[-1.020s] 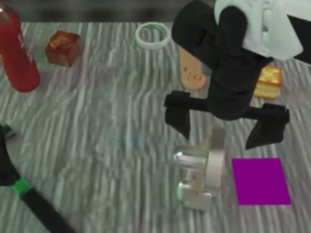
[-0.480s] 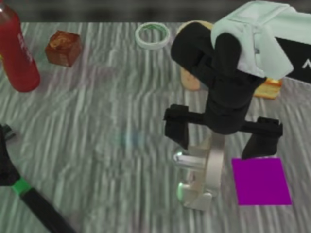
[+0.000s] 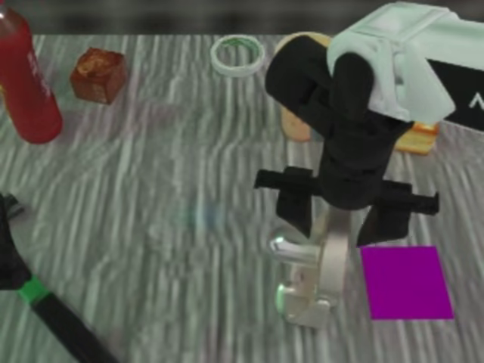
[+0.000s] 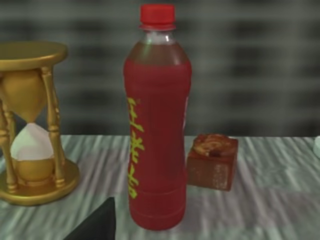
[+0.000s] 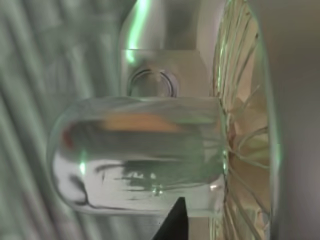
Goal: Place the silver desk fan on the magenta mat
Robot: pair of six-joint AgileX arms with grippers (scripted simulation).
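Observation:
The silver desk fan (image 3: 333, 261) stands at the table's front right, its thin disc head edge-on and its motor bulge pointing left. The magenta mat (image 3: 406, 281) lies flat just to the fan's right, with nothing on it. My right gripper (image 3: 340, 215) hangs over the far end of the fan head, open, with one finger on each side of the disc and a small gap on both sides. The right wrist view shows the shiny motor bulge (image 5: 140, 150) and the head's grille (image 5: 245, 125) close up. My left gripper (image 3: 9, 242) is parked at the front left edge.
A red bottle (image 3: 26, 76) and a brown cube (image 3: 98, 74) stand at the back left, with a gold hourglass (image 4: 32, 125) beside the bottle. A white tape ring (image 3: 237, 54) lies at the back. A tan object (image 3: 295, 125) and an orange block (image 3: 420, 140) sit behind my right arm.
My right gripper has moved down over the fan head and its fingers have drawn inward towards the disc. The fan, the mat and the left arm have not moved.

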